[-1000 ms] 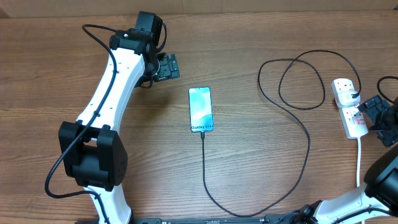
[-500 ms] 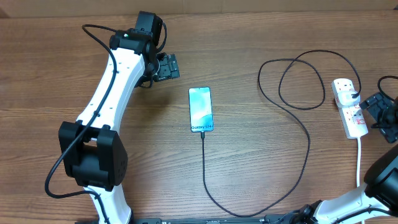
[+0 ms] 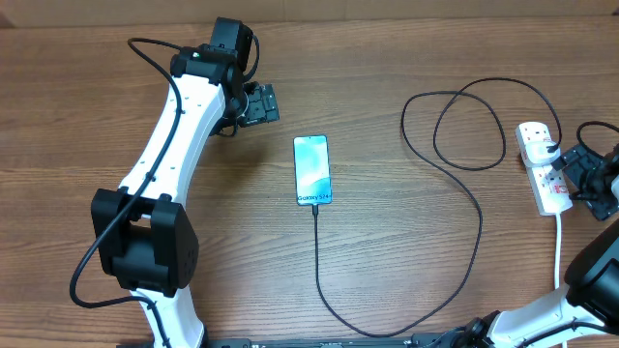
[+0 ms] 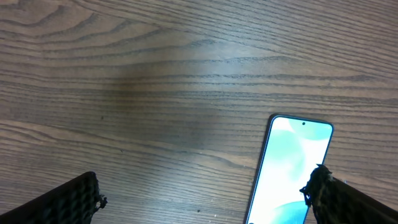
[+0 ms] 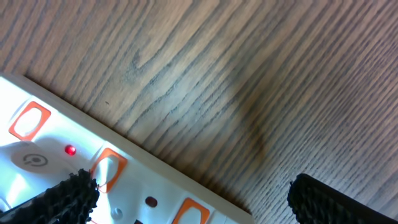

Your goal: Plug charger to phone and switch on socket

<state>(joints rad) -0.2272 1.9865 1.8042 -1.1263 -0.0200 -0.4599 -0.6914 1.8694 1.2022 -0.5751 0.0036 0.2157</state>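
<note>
Only the right wrist view shows the red dot (image 5: pixel 70 150) on the socket (image 5: pixel 140 171). Only overhead shows the charger (image 3: pixel 315 261) meeting the phone (image 3: pixel 312 169) at 6 o'clock. Left hand (image 4: pixel 205 202) and right hand (image 5: pixel 199 202) both have fingers apart.

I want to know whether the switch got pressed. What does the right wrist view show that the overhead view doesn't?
Only the right wrist view: a small red dot, seemingly lit, on the socket. Only the overhead view: the phone, the charger reaching the phone's lower end, and the left arm. Both: the socket and the wooden table.
</note>
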